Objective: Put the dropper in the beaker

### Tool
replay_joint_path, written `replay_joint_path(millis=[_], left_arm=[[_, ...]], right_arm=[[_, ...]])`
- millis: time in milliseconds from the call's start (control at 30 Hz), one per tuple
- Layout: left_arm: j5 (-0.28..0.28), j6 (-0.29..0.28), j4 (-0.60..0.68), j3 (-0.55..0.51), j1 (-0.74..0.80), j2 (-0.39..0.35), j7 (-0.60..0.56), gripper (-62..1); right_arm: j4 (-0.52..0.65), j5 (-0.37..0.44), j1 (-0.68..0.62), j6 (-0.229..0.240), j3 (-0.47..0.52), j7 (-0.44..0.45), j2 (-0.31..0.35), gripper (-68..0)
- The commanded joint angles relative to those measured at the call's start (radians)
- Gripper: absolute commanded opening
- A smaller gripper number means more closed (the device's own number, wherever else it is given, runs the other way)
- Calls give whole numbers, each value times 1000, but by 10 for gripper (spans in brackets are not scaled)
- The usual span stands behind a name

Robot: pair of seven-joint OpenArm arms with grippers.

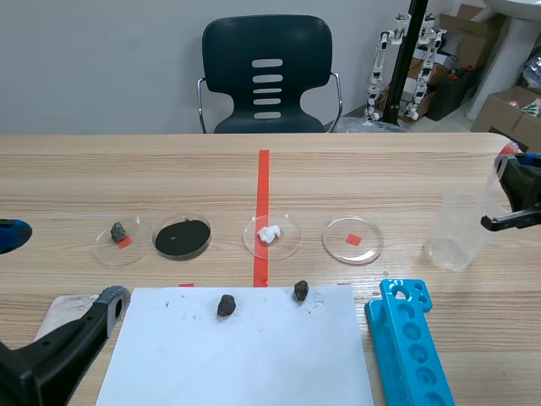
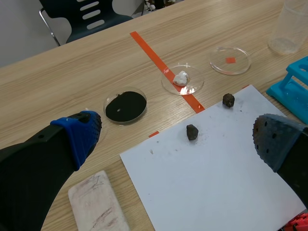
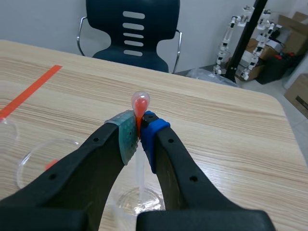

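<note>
Pinching the dropper [image 3: 140, 103] above the beaker [image 1: 457, 244] at the table's [image 1: 380, 169] 3 o'clock, the right gripper [image 3: 139, 138] may release off-centre, tipping the beaker; left gripper [image 2: 178, 139] gapes idle.

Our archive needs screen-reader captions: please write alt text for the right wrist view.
The right gripper, shut on a clear plastic dropper with a red bulb, holds it stem-down over a clear plastic beaker on the light wooden table. A dark chair stands beyond.

The wooden table [image 1: 380, 178] bears four petri dishes [image 1: 338, 247], a beaker [image 1: 461, 228], a paper sheet [image 1: 254, 355], a blue tube rack [image 1: 410, 342] and a smudged white block [image 1: 63, 311].
</note>
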Motion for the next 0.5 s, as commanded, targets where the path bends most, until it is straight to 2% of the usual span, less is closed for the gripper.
replay_joint_path(millis=[0, 467], left_arm=[[-7, 0, 4, -6, -1, 0, -10, 14], [-7, 0, 4, -6, -1, 0, -9, 14]], right_arm=[[6, 6, 23, 0, -6, 18, 13, -671], [-79, -18, 62, 0, -42, 78, 0, -671]])
